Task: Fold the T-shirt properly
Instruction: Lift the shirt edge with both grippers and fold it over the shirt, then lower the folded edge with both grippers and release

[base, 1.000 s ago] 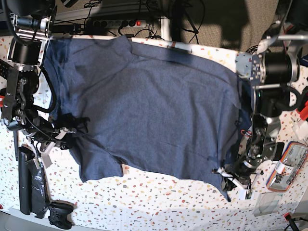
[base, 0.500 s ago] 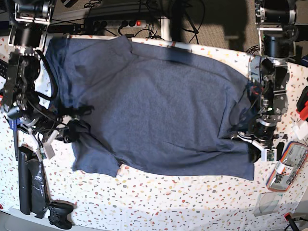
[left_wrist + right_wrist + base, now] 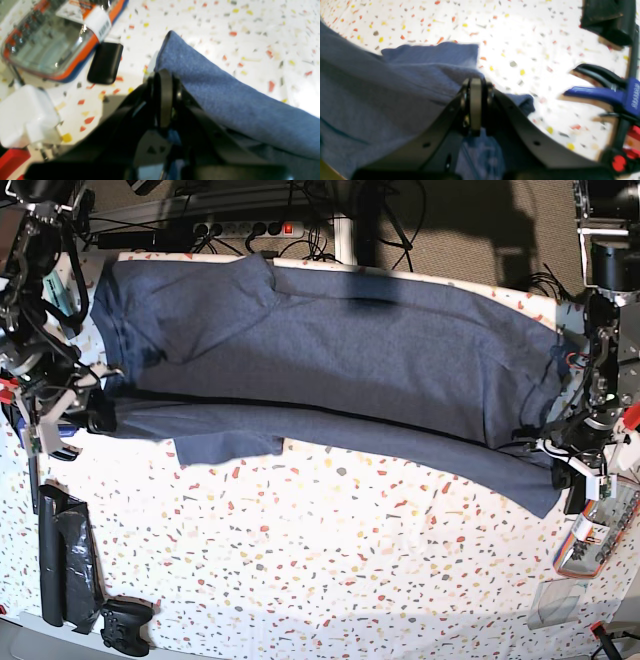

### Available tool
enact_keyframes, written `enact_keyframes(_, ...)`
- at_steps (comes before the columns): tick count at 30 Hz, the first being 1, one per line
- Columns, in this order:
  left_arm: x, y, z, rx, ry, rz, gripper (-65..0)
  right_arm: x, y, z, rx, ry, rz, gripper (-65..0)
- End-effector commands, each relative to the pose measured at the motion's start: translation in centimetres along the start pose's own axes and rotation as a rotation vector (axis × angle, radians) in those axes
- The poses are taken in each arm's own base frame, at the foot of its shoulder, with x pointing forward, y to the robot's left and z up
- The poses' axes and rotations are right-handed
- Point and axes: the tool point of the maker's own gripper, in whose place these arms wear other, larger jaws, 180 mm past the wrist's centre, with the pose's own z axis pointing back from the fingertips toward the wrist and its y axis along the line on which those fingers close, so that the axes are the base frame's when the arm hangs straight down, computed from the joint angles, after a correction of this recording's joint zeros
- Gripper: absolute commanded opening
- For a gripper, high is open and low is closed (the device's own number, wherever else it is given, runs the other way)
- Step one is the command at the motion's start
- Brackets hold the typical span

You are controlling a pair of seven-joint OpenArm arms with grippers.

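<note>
The big dark navy heathered cotton T-shirt lies stretched across the speckled white table, along its far edge. Left gripper pinches one end of the fabric; right gripper clamps the other.

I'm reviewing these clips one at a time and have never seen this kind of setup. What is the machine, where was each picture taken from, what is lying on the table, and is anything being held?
This is a robot with two arms. The base view looks straight down on a speckled white table. The other two come from cameras mounted on each wrist, looking past the fingers.

A large navy T-shirt lies stretched across the table, its near edge folded lengthwise over the rest. The left gripper is shut on the T-shirt's edge at the base view's right. The right gripper is shut on its other end at the left.

Also there: a clear orange-rimmed box, a white power adapter, a blue clamp and a long black tool.
</note>
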Motion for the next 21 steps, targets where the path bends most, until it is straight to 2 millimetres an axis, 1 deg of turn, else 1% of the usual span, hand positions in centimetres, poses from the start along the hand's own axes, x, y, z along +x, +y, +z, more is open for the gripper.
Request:
enact_keyframes(1,2.7,0.8,0.1,0.003,-0.060,-0.020,-65.0,1.7,-0.3,0.8,-0.008,-0.057,0.028,-65.0)
enact_keyframes(7,2.1,0.7,0.8,-0.096,0.016,0.038,-65.0,1.2,-1.1,2.6,-0.048,-0.073,-0.008,-65.0)
enact_keyframes(11,1.9,1.3,1.6,-0.114,0.056,0.021,-65.0,0.8,-2.1,3.4,-0.098,-0.097,-0.062,-65.0)
enact_keyframes(14,2.1,1.9,2.8,-0.102,0.035,0.006,-65.0,0.5,-2.4,3.7,-0.118,-0.106,-0.089,-65.0)
enact_keyframes(18,2.7,2.7,5.2,-0.081,-0.039,0.005,-65.0,0.1,-2.3,3.6,-0.117,-0.089,-0.097,-65.0)
enact_keyframes(21,2.0,2.9,6.0,-0.076,-0.044,0.005,-65.0,-0.1,-2.4,3.7,-0.122,-0.076,-0.094,-65.0)
